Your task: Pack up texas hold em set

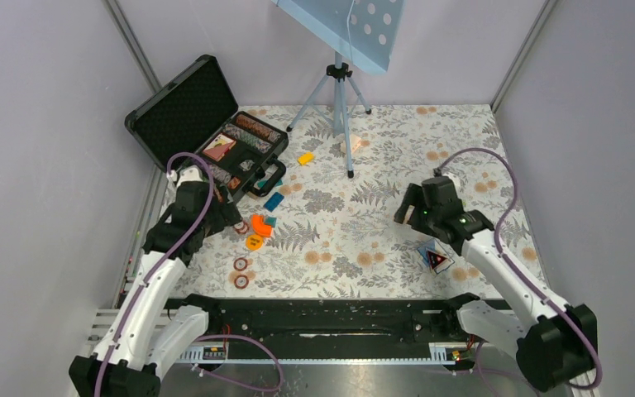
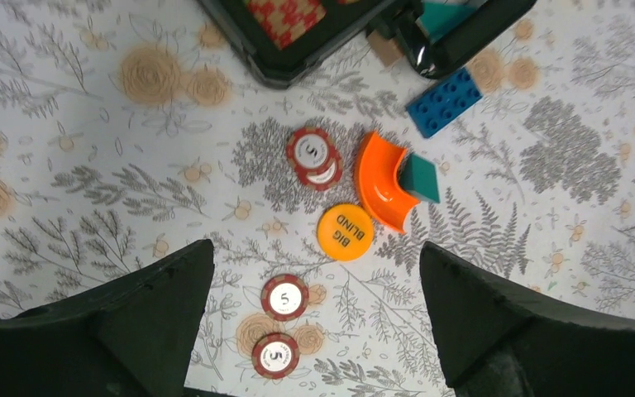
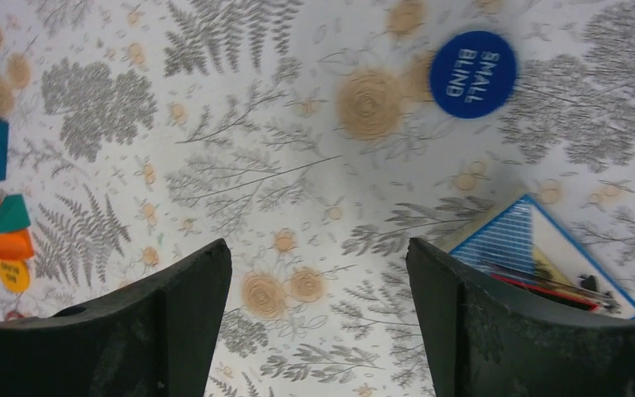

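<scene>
The black briefcase (image 1: pixel 207 136) of the texas hold em set lies open at the far left, with chip rows and a red deck inside; its corner (image 2: pixel 298 50) shows in the left wrist view. My left gripper (image 2: pixel 314 281) hangs open above the mat. Two red chips (image 2: pixel 284 298) (image 2: pixel 275 356) lie below it between the fingers, untouched. Two overlapping red chips (image 2: pixel 312 154) and an orange "BIG BLIND" disc (image 2: pixel 345 232) lie beyond. My right gripper (image 3: pixel 318 273) is open over bare mat. A blue "SMALL BLIND" disc (image 3: pixel 472 74) and a blue card deck (image 3: pixel 537 256) lie near it.
An orange curved piece (image 2: pixel 379 186) with a teal block (image 2: pixel 419 176) sits beside the orange disc. A blue studded block (image 2: pixel 443 101) lies near the case handle. A tripod (image 1: pixel 341 107) stands at the back middle, with a small yellow block (image 1: pixel 305 157) near it.
</scene>
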Robot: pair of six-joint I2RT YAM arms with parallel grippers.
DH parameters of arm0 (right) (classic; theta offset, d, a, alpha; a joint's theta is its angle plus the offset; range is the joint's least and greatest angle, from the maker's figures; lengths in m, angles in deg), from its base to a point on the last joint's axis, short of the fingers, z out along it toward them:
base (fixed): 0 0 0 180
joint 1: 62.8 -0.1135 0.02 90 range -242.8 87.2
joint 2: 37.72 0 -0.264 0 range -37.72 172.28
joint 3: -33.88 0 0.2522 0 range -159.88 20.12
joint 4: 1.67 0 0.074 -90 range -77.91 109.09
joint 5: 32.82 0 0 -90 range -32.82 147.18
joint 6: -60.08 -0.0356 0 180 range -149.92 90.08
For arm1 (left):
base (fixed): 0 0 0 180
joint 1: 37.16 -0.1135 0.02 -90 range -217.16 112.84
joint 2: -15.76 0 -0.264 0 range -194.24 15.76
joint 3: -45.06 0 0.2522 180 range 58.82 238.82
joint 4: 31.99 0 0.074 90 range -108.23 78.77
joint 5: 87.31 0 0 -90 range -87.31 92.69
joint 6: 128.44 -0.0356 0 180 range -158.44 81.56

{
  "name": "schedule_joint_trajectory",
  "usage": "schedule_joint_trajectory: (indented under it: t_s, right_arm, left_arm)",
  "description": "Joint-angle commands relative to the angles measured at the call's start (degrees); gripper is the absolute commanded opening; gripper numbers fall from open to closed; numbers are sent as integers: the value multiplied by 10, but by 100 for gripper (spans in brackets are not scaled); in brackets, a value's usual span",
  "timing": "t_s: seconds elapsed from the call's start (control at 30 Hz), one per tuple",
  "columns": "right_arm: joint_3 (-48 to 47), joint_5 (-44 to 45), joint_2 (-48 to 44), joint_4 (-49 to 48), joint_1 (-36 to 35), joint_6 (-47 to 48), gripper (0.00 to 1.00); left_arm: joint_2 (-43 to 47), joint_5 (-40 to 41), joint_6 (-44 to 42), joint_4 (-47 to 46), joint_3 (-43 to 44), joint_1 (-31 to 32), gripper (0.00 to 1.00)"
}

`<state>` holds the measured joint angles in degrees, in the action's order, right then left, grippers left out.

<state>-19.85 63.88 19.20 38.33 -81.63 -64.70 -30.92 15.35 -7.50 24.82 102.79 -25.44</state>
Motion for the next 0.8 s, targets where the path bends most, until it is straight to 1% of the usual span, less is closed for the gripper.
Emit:
schedule_joint_trajectory:
  t_s: [0.0, 0.17, 0.33, 0.4, 0.47, 0.57, 0.7, 0.77]
  right_arm:
    - [-76, 32, 61, -27, -80, -41, 84]
    - [-181, 61, 185, -49, -174, -79, 80]
    - [-322, 69, 321, -61, -237, -99, 80]
    - [-383, 58, 378, -76, -255, -99, 78]
    - [-465, 50, 433, -87, -273, -89, 77]
    - [-568, 35, 518, -99, -292, -84, 77]
    - [-680, 12, 624, -139, -307, -116, 74]
    - [-732, -7, 676, -162, -308, -143, 69]
  left_arm:
    - [13, 17, -43, -14, 53, -1, 94]
    - [44, 41, -82, -24, 46, -4, 94]
    - [90, 85, -93, -47, 22, -5, 94]
    - [109, 97, -87, -50, 7, -5, 95]
    - [121, 105, -85, -53, 3, -5, 95]
    - [123, 104, -84, -59, 0, -5, 95]
    - [119, 99, -84, -60, 2, -5, 95]
    - [123, 100, -84, -61, 0, -5, 95]
